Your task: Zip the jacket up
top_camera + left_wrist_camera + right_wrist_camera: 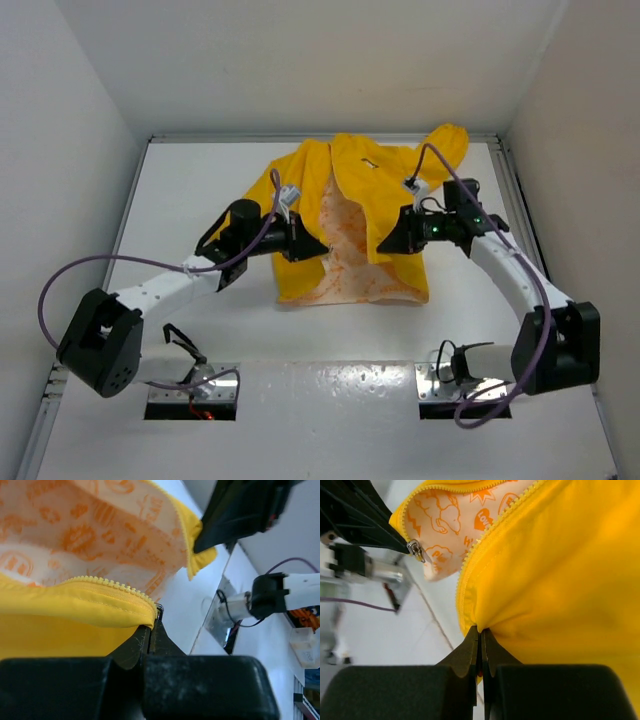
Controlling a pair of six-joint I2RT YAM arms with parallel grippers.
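The yellow jacket (385,175) lies in the middle of the table with its front open and the pale orange-printed lining (345,255) showing. My left gripper (315,246) is shut on the bottom corner of one front panel (75,602), right at the end of the zipper teeth (112,584) and the metal slider (159,611). My right gripper (385,243) is shut on the bottom edge of the other panel (555,570) beside its zipper teeth (485,537). In the right wrist view the slider (416,550) hangs at the left gripper's tip. The two panel edges are apart.
The white table (190,190) is boxed in by white walls on the left, right and back. Purple cables (70,275) loop from both arms. Two metal base plates (190,385) with cut-outs sit at the near edge.
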